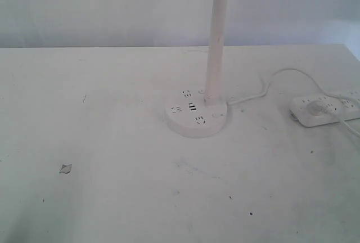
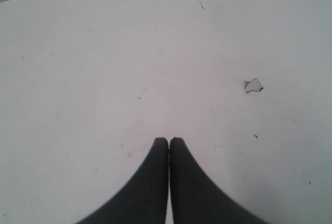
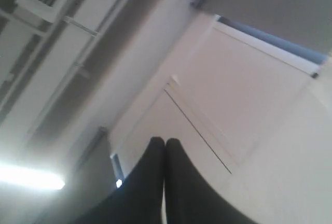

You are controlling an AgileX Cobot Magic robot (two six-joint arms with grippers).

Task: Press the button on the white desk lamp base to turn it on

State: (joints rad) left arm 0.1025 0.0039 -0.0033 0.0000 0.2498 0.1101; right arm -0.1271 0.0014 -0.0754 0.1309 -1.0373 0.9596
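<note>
White and round, the lamp base (image 1: 194,125) bore dark sockets; I saw the left end effector (image 2: 169,141) and right end effector (image 3: 165,141) closed.

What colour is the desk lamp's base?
The desk lamp base is white with dark socket slots; best in the exterior view.

No text, brand, number or sign can be read in any of the views. The lamp base (image 1: 190,124) shows only dark slots and ports on its top, and the power strip (image 1: 304,113) shows only its sockets. Any print on either is too small to tell.
</note>
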